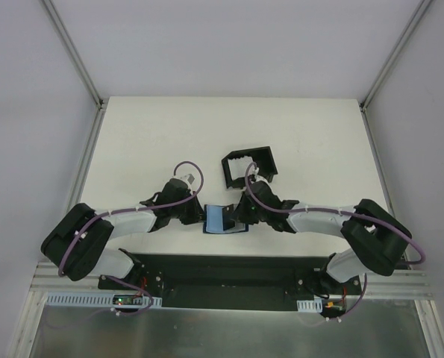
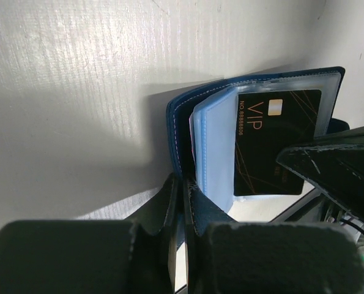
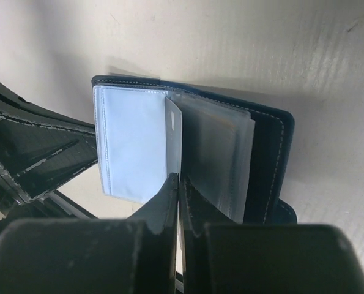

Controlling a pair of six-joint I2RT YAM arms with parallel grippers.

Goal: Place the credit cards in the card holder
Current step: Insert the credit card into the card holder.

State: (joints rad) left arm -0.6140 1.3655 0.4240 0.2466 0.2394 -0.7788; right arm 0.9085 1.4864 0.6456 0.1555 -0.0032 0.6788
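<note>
Lying open between the arms in the top view, the card holder [image 1: 223,220] is being held from both sides. Left wrist: the left gripper [image 2: 183,202] is clamping its soft navy cover, and a stiff, slick black card [image 2: 273,141] is sitting in a floppy sleeve. Right wrist: the right gripper [image 3: 178,196] is pinching a thin pale leaf [image 3: 173,131], card or sleeve unclear; edge grips probably suit best.

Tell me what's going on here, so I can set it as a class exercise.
Two robot arms are holding the card holder open between them near the table's front edge. The left arm has its jaws shut on the navy cover. The right arm's jaws pinch what looks like a thin pale card among the clear pockets. A black VIP card already sits in one pocket. The black tray stands behind them.
</note>
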